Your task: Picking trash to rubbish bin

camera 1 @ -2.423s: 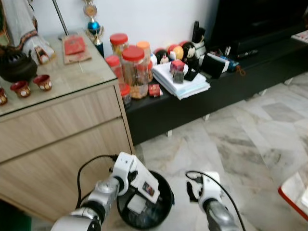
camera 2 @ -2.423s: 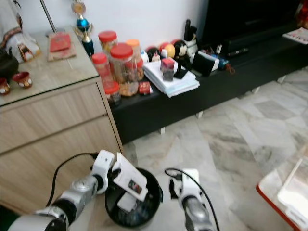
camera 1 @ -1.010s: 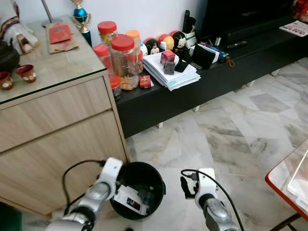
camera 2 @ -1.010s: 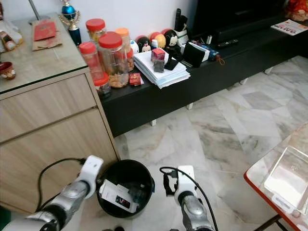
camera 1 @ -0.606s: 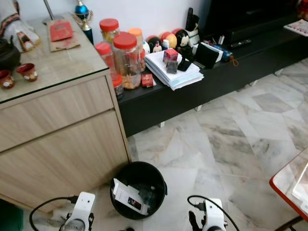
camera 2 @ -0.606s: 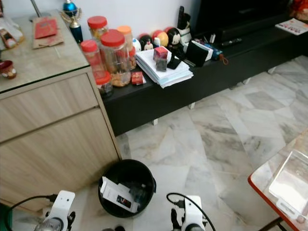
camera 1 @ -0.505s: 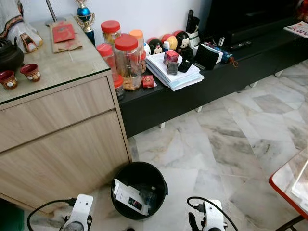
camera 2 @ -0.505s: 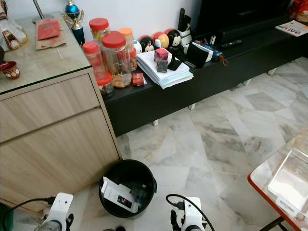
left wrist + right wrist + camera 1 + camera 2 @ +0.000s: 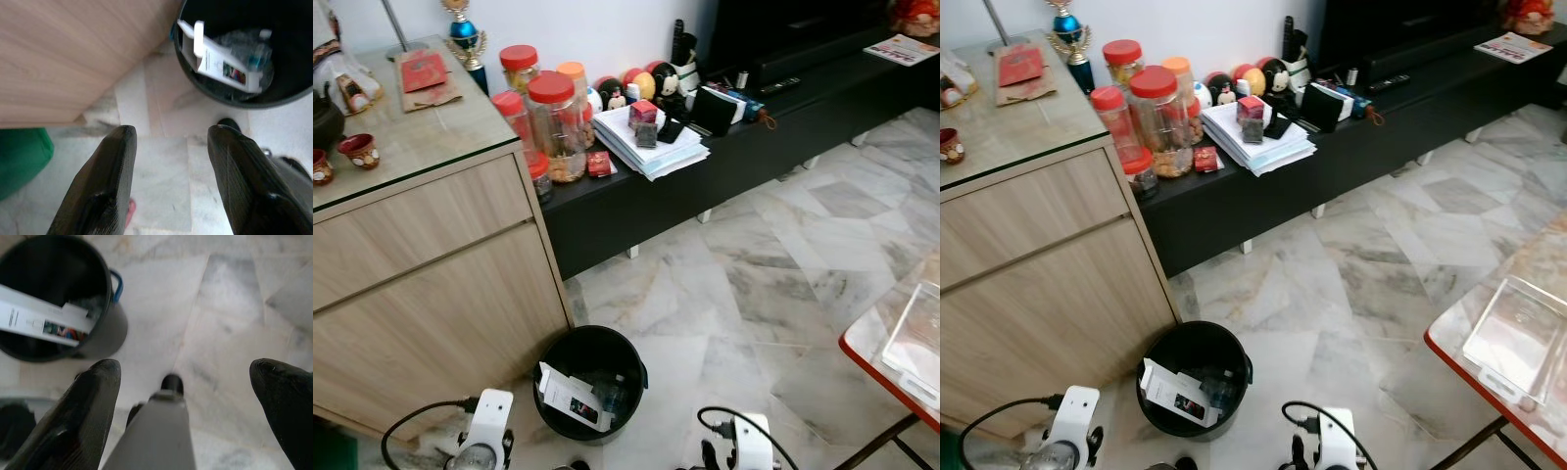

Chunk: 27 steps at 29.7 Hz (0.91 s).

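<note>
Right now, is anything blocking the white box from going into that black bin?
Nothing visible does. The white box already lies inside the black bin, leaning on its rim. Both grippers, left and right, are open and empty.

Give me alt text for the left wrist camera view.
A round black plastic rubbish bin on the marble floor holds a white cardboard box and a clear plastic bottle. The open left gripper hangs empty beside a light wooden cabinet.

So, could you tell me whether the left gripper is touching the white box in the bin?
Apart. The left wrist view shows the left gripper with open fingers above bare floor, well clear of the white box lying inside the black bin.
</note>
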{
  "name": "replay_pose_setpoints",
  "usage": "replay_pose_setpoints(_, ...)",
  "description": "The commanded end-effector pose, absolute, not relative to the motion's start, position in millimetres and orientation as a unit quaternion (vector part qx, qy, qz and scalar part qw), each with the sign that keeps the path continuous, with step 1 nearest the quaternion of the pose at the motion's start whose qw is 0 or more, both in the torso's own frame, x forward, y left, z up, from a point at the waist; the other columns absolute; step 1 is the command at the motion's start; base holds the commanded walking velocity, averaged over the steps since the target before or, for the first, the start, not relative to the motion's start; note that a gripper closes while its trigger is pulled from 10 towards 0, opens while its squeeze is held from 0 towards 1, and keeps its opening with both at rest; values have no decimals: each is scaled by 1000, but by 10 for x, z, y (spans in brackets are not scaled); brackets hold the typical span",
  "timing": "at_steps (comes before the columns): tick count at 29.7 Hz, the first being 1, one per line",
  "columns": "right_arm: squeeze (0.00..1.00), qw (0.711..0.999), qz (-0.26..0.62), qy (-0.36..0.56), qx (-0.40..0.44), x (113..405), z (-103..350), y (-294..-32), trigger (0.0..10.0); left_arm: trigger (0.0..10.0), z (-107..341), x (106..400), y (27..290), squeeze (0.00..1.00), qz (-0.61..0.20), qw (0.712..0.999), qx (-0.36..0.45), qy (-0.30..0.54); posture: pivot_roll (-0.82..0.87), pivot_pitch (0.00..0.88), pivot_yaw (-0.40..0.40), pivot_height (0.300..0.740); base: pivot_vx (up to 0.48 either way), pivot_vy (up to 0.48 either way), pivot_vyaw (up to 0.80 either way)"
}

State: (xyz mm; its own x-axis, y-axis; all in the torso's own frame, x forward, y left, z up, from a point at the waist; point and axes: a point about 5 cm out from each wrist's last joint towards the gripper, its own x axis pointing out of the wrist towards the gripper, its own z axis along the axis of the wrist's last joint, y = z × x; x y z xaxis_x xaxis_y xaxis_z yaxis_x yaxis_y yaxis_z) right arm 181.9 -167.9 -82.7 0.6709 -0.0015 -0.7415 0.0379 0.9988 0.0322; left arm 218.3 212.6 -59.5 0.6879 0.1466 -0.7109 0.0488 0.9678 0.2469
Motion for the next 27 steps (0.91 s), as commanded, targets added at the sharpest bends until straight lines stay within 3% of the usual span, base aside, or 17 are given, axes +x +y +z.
replay_pose_setpoints(1, 0, 913, -9, 407, 25, 1823, -828, -1662, 10000, 10000, -639, 2104, 2150, 0, 29, 905, 121, 407, -96, 59, 20, 740, -240, 0, 0)
replay_pose_setpoints(12, 0, 911, -18, 411, 26, 1853, -821, -1663, 10000, 10000, -636, 2065, 2277, 0, 54, 901, 117, 414, -66, 0, 27, 740, -176, 0, 0)
replay_pose_setpoints(27, 0, 913, -9, 408, 20, 1905, -799, -1645, 10000, 10000, -597, 2107, 2334, 0, 70, 904, 110, 406, -55, 0, 14, 740, -253, 0, 0)
